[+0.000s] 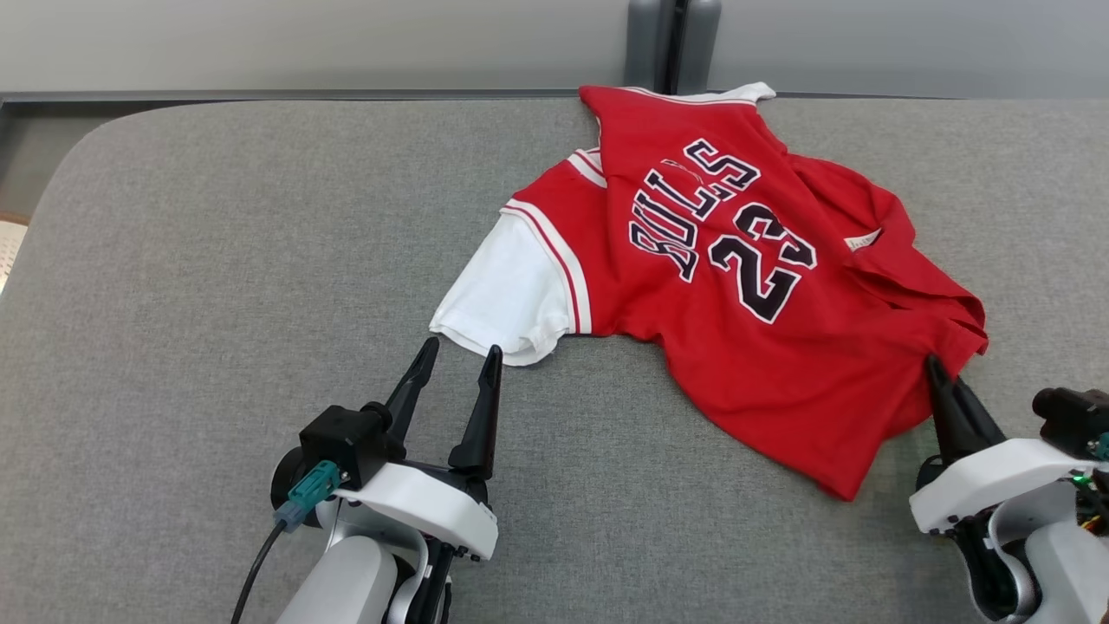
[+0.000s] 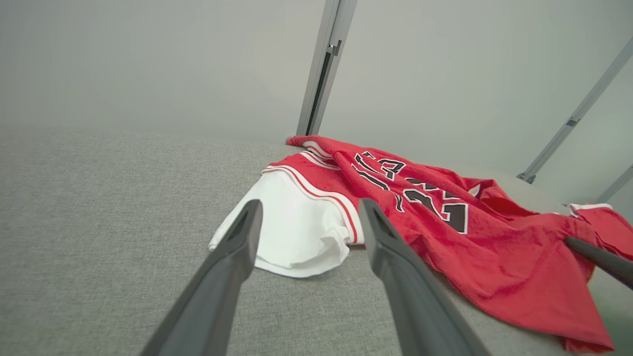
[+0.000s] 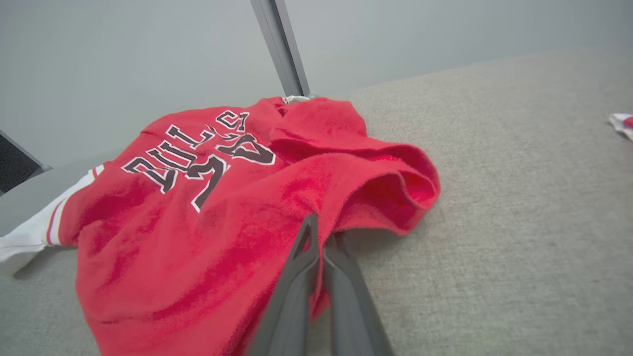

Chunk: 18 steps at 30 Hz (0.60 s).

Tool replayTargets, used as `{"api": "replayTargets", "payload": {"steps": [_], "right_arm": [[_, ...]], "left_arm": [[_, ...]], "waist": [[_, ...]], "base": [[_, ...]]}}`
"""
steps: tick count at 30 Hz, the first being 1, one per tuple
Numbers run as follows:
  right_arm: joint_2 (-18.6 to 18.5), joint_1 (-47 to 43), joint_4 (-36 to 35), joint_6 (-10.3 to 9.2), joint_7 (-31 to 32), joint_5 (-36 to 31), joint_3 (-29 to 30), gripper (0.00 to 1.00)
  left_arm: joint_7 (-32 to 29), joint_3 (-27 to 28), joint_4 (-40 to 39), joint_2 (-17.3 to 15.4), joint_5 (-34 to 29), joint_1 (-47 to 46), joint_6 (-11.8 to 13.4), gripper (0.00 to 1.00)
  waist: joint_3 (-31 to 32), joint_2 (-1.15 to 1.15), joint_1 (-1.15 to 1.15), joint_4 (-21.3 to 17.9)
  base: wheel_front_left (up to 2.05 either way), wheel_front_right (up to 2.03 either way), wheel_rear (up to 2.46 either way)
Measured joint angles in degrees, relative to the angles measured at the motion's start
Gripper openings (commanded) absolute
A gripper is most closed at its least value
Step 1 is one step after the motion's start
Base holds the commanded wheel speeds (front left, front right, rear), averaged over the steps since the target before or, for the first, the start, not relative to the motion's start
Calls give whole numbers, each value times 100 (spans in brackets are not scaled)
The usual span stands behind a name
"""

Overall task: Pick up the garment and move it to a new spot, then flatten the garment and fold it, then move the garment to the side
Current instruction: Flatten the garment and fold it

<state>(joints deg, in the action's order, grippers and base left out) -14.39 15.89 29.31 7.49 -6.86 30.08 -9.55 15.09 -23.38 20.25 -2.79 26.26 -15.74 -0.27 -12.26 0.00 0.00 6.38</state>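
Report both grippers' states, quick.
Left gripper: open, holding nothing, tips by the white sleeve.
Right gripper: shut on the jersey, at its red edge.

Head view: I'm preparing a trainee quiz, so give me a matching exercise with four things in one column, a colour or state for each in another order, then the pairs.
Things:
1. left pincer
2. right pincer
3. sleeve
4. lettering

Colour or state:
A. white
B. shut on the edge of the jersey
C. open, holding nothing
D. black with a white outline

Pairs: 1-C, 2-B, 3-A, 4-D.
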Motion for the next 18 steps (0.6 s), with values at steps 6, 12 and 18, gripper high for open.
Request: {"api": "replayTargets", "payload": {"steps": [6,12,18], "right_arm": [[-506,-5,-567,0,492,-366,102,0],[-1025,-221,-1352,0,1916,-697,310,0],[-1260,-294,-1947,0,3109,-572,366,0]], "left_arm": [[0,2,34,2,22,45,-18,100],[-1,-94,48,2,122,165,-22,100],[0,-196,54,1,203,267,-26,100]], "waist": [[236,0,0,-151],[465,0,0,-195],[526,0,0,-69]], "base": [[0,0,0],[0,0,0],[0,0,0]]}}
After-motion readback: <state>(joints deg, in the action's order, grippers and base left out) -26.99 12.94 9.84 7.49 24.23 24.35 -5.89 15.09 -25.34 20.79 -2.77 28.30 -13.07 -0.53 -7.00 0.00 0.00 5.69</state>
